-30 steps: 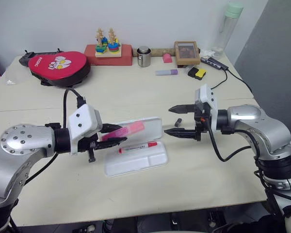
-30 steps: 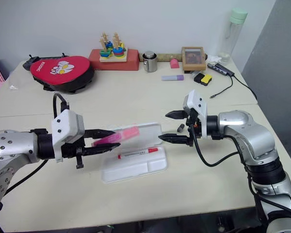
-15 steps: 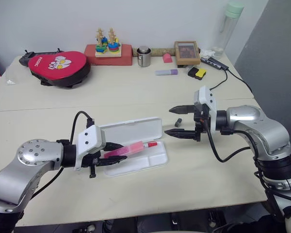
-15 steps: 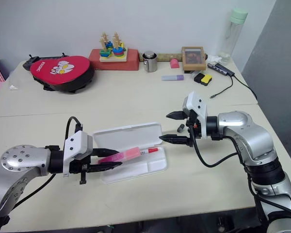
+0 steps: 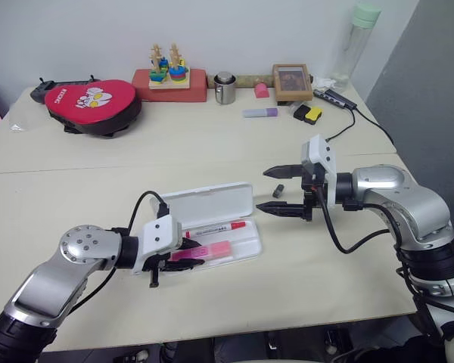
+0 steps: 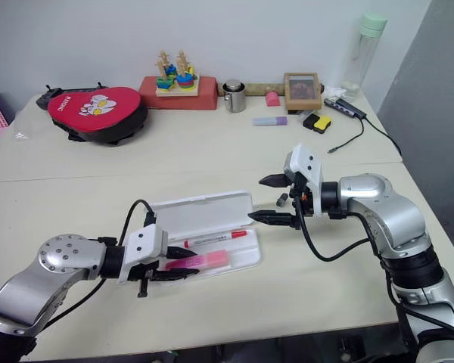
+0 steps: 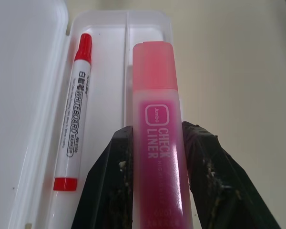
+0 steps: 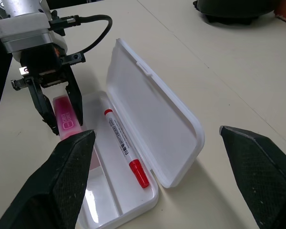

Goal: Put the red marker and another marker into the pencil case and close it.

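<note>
Nearest, left hand (image 5: 183,260) pinching the pink highlighter (image 5: 209,250) by its darker end, both fingers (image 7: 113,181) pressed on its flat sides, paler end jutting out over the tray of the open pencil case (image 5: 246,243). Just beside it in the tray, the red marker (image 5: 216,228), lying parallel on the side toward the raised lid. Left wrist view giving the print on both barrels and the divider rib in the tray, unreadable from the head. Farther right, right hand (image 5: 275,190) spread wide, hovering above the tabletop (image 5: 303,280) just off the case's end, apart from it. Right wrist view showing the lid standing up from its hinge and the highlighter low in the tray. Beyond, a purple highlighter (image 5: 259,113) near the far edge.
</note>
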